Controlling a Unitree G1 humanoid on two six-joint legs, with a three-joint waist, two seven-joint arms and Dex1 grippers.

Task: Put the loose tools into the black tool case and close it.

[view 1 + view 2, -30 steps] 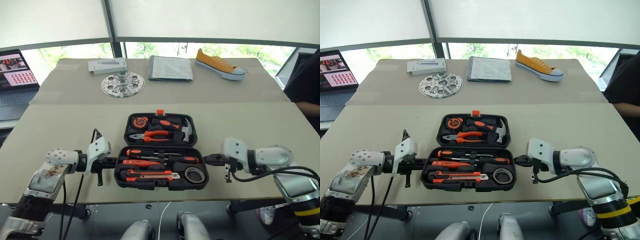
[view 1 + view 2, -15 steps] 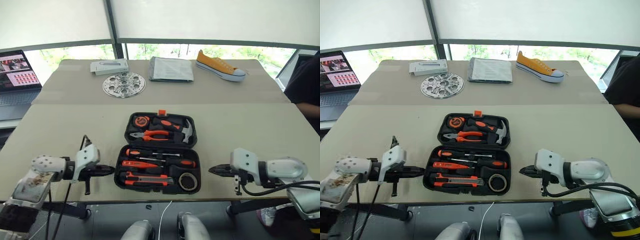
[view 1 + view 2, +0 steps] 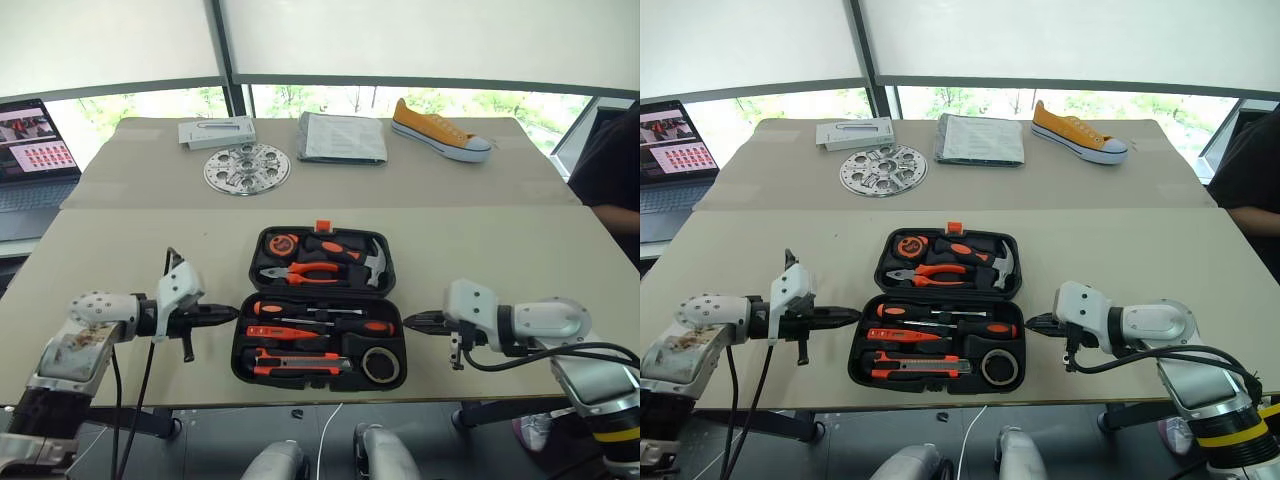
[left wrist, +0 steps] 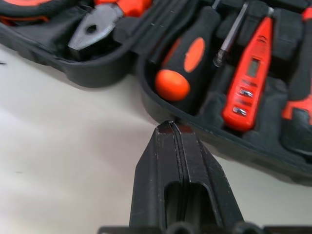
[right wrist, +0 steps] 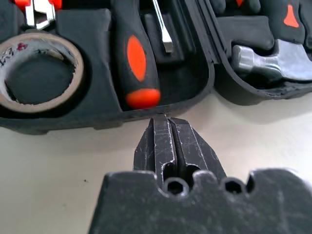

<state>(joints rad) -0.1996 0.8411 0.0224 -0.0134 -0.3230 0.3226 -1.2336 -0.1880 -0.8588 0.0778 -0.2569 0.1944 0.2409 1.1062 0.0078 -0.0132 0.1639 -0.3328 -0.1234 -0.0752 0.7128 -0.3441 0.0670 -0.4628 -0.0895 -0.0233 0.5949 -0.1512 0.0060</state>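
Lying open in the lower middle of the frame, the black tool case [image 3: 320, 305] shows us its two halves. In the near half we see the two screwdrivers [image 3: 320, 318], the utility knife [image 3: 297, 362] and the tape roll [image 3: 378, 364]. Our left gripper [image 3: 232, 313] has its fingers pressed together and empty, just beside the left wall of the case. Our right gripper [image 3: 406, 321] is equally closed and empty, at the right wall.

Black case [image 3: 250, 265] with orange latch [image 3: 321, 226]; black-and-orange screwdrivers [image 3: 335, 325]; beige counter [image 3: 480, 250]; yellow shoe [image 3: 440, 129] with white sole.
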